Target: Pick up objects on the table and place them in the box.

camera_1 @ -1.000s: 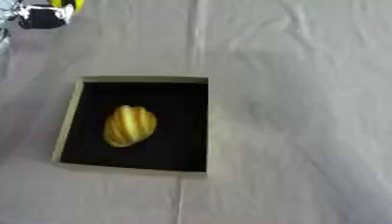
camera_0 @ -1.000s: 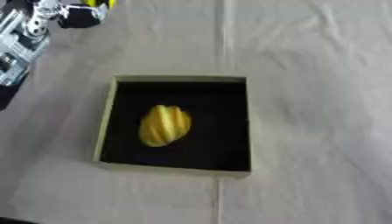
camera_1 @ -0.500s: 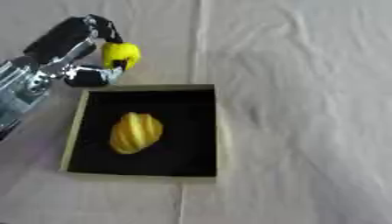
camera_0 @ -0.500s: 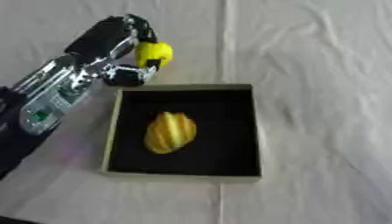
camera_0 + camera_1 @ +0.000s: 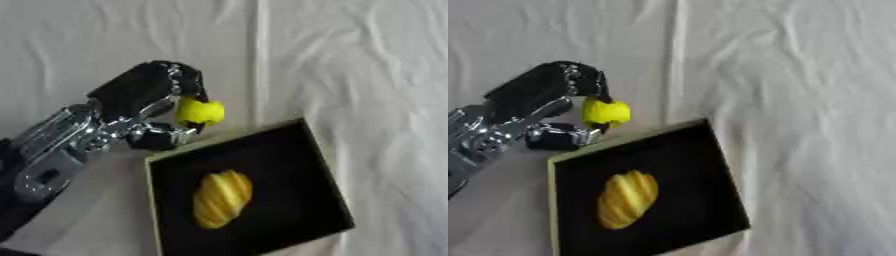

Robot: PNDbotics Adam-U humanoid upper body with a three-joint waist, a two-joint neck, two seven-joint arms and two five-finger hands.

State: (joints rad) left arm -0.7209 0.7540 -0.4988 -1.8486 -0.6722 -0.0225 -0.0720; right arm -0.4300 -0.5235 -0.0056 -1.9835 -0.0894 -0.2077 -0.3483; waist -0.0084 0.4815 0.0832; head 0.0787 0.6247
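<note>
White wrinkled cloth covers the counter (image 5: 350, 60). Toward its near edge, a black-lined box (image 5: 289, 175) contains one ribbed yellow pastry (image 5: 221, 198). Left hand (image 5: 144, 107) pinches a small yellow object (image 5: 200, 111) at the box's far-left corner.

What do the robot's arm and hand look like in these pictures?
Only the left hand shows: a black back and black fingers with silver joints. Its forearm is silver metal with black panels, darker toward the lower corner. No cables or markings can be made out.

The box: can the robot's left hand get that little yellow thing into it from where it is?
Probably yes. The left hand holds the small yellow object just beyond the box rim; the box is open-topped, with only a yellow ridged object inside.
</note>
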